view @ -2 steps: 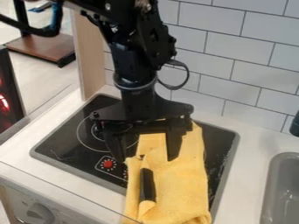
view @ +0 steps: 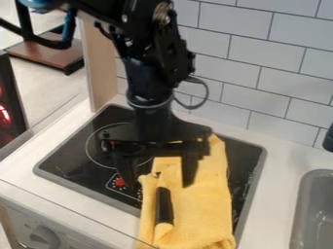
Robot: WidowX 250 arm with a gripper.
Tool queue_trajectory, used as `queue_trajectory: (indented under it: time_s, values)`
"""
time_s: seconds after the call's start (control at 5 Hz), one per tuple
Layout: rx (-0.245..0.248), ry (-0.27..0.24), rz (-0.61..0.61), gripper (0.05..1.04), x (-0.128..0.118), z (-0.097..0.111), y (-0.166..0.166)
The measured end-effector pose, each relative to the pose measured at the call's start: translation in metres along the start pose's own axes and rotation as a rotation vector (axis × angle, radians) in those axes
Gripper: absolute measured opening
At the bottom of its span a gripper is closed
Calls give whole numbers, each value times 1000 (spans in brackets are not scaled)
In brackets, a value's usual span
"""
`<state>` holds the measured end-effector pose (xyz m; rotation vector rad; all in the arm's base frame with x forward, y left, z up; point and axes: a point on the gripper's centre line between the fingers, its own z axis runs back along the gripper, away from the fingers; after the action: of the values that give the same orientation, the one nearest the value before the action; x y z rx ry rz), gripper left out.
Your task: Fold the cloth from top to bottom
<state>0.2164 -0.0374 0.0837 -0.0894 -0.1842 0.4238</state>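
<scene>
The yellow cloth [view: 205,209] lies lengthwise over the right part of the black stove [view: 71,155] on the bench [view: 276,194], its long axis running from near the tiled wall [view: 247,63] towards the bench's front edge. A black handle [view: 164,206] points much the same way on top. The tool [view: 160,186] hangs over the cloth's far half, its 2 fingers apart.

And it's bright yellow for the cloth [view: 205,209] on the stove [view: 68,158], itself glossy black, pale rings, grey rim, a red spot [view: 119,182] near its front! Black hand [view: 160,186] over it, off-white desk [view: 280,158] around it, grey sink [view: 312,181] to its right, and behind it, white tiles [view: 234,22], brick pattern, dark lines!
</scene>
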Motion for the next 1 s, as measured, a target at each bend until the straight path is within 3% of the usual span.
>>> queue_trajectory:
  time_s: [0.4, 0.6, 0.8, 1.0]
  values:
    - [32, -37, -74, 999, 56, -11, -5]
    - [21, -51, -142, 999, 82, -16, -5]
    - [-13, -43, -274, 999, 107, -21, -13]
    - [20, -29, -396, 999, 128, -31, -17]
